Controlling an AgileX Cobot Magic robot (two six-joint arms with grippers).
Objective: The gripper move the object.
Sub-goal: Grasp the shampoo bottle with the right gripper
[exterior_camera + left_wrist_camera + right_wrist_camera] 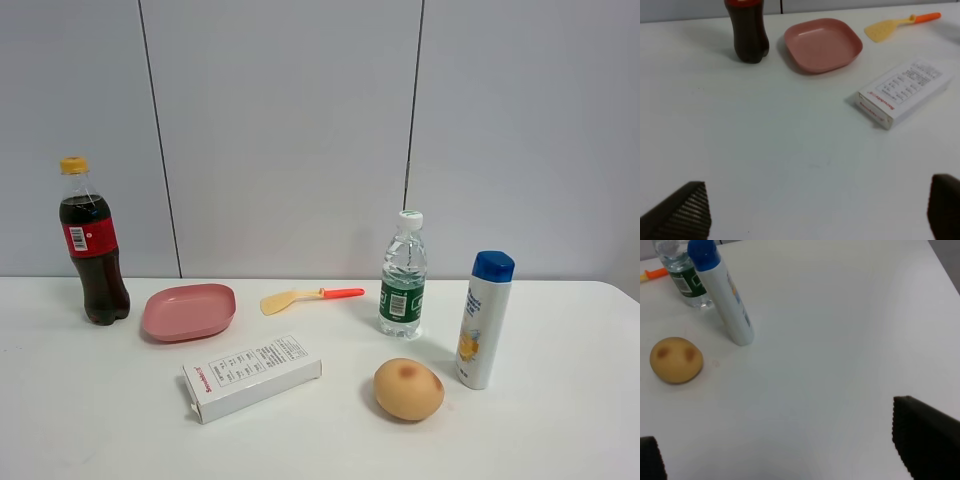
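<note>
High view: the bottle (485, 318) stands upright near the table's (570, 430) right edge, with a water bottle (403, 276) beside it and open surface to its right.

Left wrist: the left gripper (817, 210) is spread wide and empty over bare table.

Right wrist: the right gripper (787, 450) is wide and empty, well apart from the bottle.

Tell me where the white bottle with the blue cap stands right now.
In the exterior high view the white bottle stands upright on the right of the table, just right of the water bottle and near the brown bun.
</note>
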